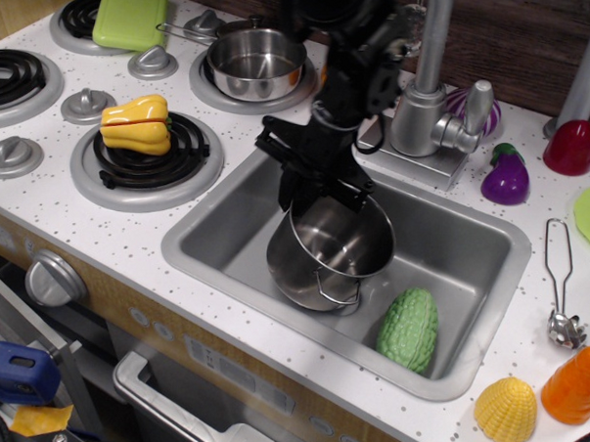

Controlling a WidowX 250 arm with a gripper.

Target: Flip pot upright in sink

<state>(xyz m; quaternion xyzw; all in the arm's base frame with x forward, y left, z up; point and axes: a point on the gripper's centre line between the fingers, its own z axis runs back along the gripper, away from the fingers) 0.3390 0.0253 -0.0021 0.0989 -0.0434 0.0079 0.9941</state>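
Note:
The shiny steel pot (325, 254) stands nearly upright in the middle of the grey sink (470, 250), its open mouth facing up and a wire loop handle at its front. My black gripper (316, 191) reaches down from the back and is shut on the pot's far rim. The pot's base looks close to the sink floor; I cannot tell whether it touches. The drain is hidden behind the pot.
A green gourd (409, 328) lies in the sink right of the pot. The faucet (426, 99) stands behind the sink. A shallow steel pan (255, 63), a yellow pepper (135, 123), a purple eggplant (505, 175) and a yellow corn piece (506, 410) sit around it.

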